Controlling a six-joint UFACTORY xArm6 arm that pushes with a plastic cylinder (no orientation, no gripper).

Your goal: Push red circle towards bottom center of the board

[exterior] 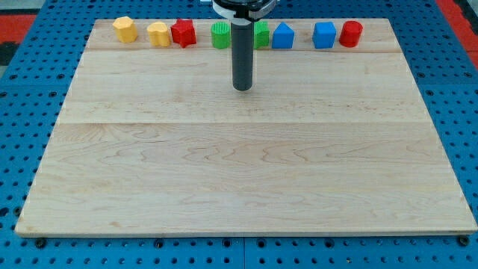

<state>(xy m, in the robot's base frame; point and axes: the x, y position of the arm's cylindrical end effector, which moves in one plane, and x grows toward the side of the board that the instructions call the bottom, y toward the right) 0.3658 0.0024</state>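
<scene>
The red circle [350, 33] is a short red cylinder at the right end of a row of blocks along the board's top edge. My tip [243, 88] rests on the board below the middle of that row, well to the left of the red circle and a little lower. It touches no block. The rod rises from the tip and partly hides a green block [261, 34] behind it.
The row along the top, from the view's left: yellow block [125, 29], yellow block [157, 33], red star [184, 33], green cylinder [221, 35], the part-hidden green block, blue house-shaped block [283, 36], blue cube [324, 35]. The wooden board [246, 187] lies on a blue pegboard.
</scene>
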